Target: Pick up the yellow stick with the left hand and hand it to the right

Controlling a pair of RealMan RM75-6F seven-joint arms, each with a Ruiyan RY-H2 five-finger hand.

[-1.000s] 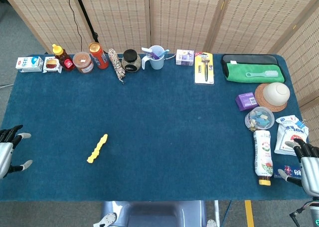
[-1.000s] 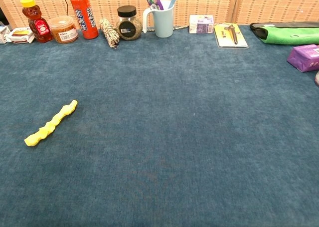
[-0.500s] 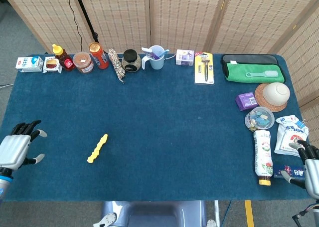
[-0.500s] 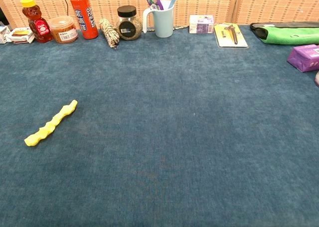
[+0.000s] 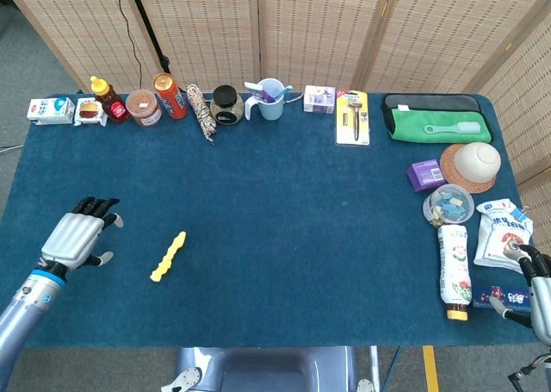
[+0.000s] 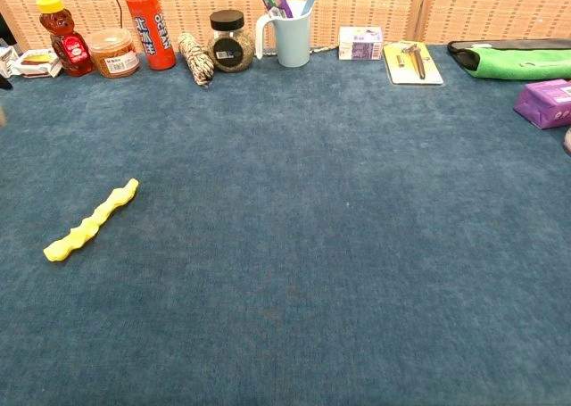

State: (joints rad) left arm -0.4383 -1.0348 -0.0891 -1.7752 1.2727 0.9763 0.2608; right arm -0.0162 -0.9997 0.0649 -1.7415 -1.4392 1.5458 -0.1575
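Note:
A wavy yellow stick [image 5: 168,257] lies flat on the blue tablecloth at the front left; the chest view shows the yellow stick [image 6: 92,220] slanting from lower left to upper right. My left hand [image 5: 77,240] hovers over the cloth a short way left of the stick, back up, fingers apart, holding nothing. My right hand [image 5: 535,284] shows only partly at the front right corner, fingers spread and empty. The chest view shows neither hand clearly.
Along the back edge stand a honey bottle [image 5: 107,99], jars, an orange can [image 5: 170,96], a rope bundle [image 5: 202,110], a blue mug [image 5: 270,99] and a razor pack [image 5: 352,117]. At the right lie a green cloth [image 5: 437,123], a purple box [image 5: 424,175], a white bottle [image 5: 455,270] and pouches.
My left hand has come in from the table's left edge toward the yellow stick. The right hand has barely moved at the front right corner. The stick has not moved.

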